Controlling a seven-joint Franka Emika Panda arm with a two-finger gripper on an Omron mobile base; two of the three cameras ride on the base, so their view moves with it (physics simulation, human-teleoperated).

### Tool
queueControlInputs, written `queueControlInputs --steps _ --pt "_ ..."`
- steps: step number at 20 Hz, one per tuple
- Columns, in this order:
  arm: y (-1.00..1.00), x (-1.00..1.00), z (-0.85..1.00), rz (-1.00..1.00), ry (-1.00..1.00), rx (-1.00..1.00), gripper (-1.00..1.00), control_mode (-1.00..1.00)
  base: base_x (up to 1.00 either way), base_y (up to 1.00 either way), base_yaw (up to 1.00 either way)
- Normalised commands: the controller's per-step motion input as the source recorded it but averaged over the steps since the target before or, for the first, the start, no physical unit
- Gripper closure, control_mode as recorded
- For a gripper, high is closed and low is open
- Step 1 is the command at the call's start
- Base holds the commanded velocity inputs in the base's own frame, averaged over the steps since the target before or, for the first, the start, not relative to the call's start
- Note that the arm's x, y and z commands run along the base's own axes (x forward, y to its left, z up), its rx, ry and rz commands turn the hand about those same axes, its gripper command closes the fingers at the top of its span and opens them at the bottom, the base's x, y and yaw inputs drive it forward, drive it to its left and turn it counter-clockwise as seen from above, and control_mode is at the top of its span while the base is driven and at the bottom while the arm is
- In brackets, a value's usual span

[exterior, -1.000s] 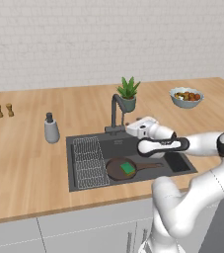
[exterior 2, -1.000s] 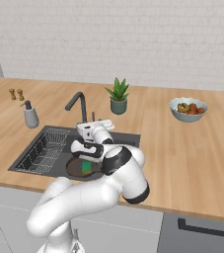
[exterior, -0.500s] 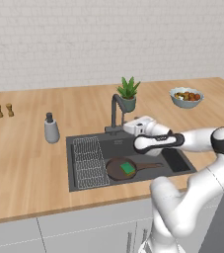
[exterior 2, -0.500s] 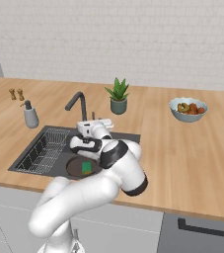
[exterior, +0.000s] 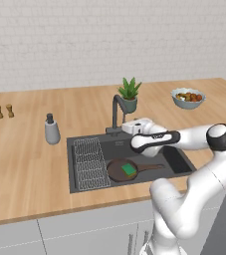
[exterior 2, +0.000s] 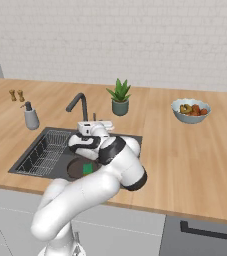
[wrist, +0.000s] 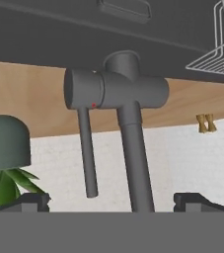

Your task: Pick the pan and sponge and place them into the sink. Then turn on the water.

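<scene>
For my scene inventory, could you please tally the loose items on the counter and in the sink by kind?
Pan: 1
Sponge: 1
Soap dispenser: 1
Potted plant: 1
Fruit bowl: 1
Shakers: 2
Total: 7

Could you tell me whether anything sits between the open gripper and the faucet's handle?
Nothing does. In the hand view the gripper faces the faucet and its thin lever handle directly, with only bare space before them; the plant sits off to one side.

I've swung the gripper w/ arm further left since a sec ago, closer to faucet base; jaws wide.
</scene>
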Motion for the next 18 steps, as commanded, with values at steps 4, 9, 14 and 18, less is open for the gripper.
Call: queueControlInputs --steps 4,9,14,18 --pt "0.0 0.01 -0.12 -0.03 0.0 0.0 -1.0 -1.0 0.0 0.0 0.0" --pt "0.0 0.09 -0.14 -0.01 0.0 0.0 -1.0 -1.0 0.0 0.0 0.0" --pt "0.0 0.21 -0.2 -0.03 -0.03 0.0 -1.0 -1.0 0.0 0.0 0.0" --pt "0.0 0.14 -0.17 -0.03 -0.07 0.0 -1.0 -1.0 0.0 0.0 0.0"
